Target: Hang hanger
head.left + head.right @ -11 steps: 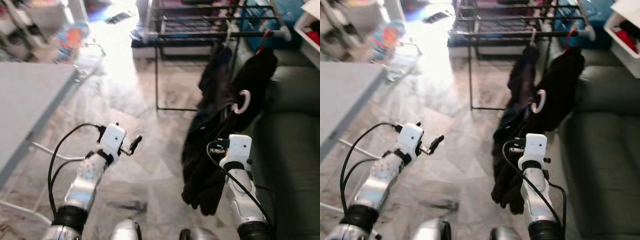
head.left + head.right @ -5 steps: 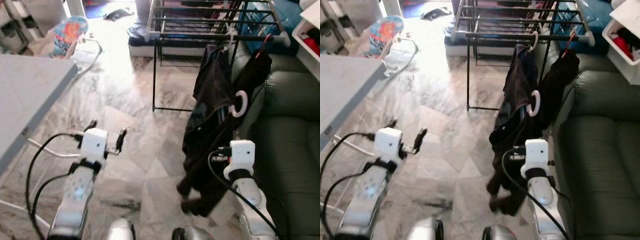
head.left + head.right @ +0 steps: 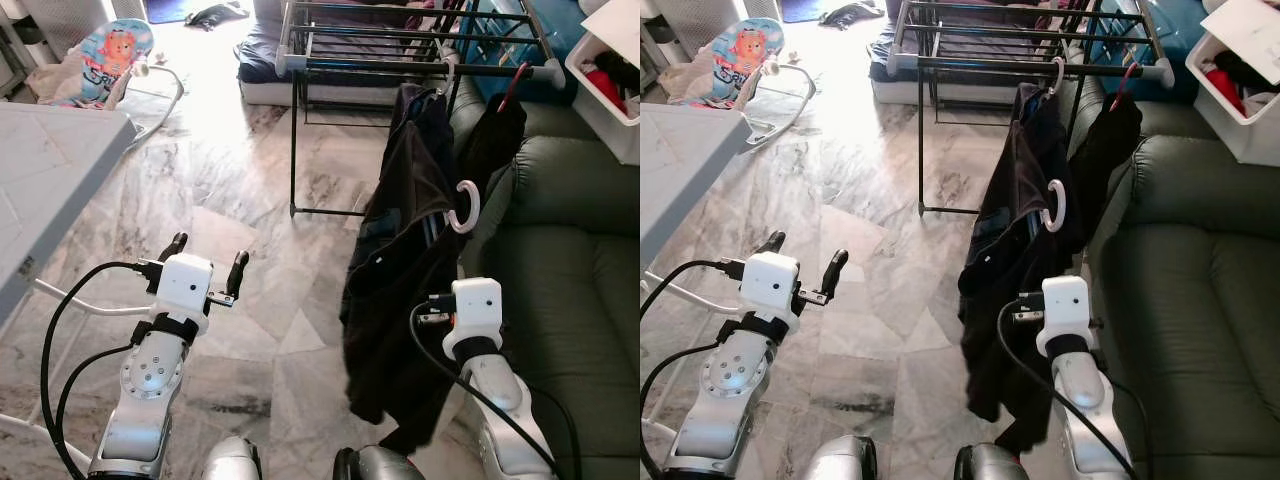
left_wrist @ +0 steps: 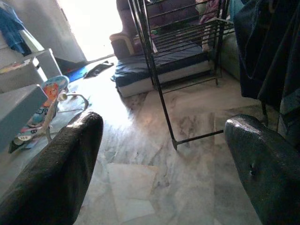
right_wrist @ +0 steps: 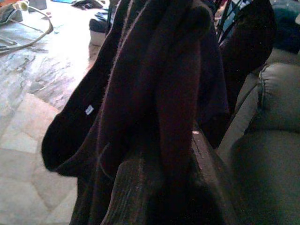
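My right gripper holds up a hanger with a white hook, and a dark garment hangs from it down towards the floor. In the right wrist view the cloth runs down between the gripper's fingers. Ahead stands a black drying rack whose front bar carries a dark garment and a black one on a red hook. The held hook is below that bar and apart from it. My left gripper is open over the marble floor, holding nothing.
A dark green sofa runs along the right, close to my right arm. A grey table stands at the left, with a baby bouncer beyond it. A white bin sits at the top right. A mattress lies behind the rack.
The whole picture has shifted and sharpened, and the rack now shows more fully. My right gripper still holds the hanger and the garment has swung. The left gripper has moved left.
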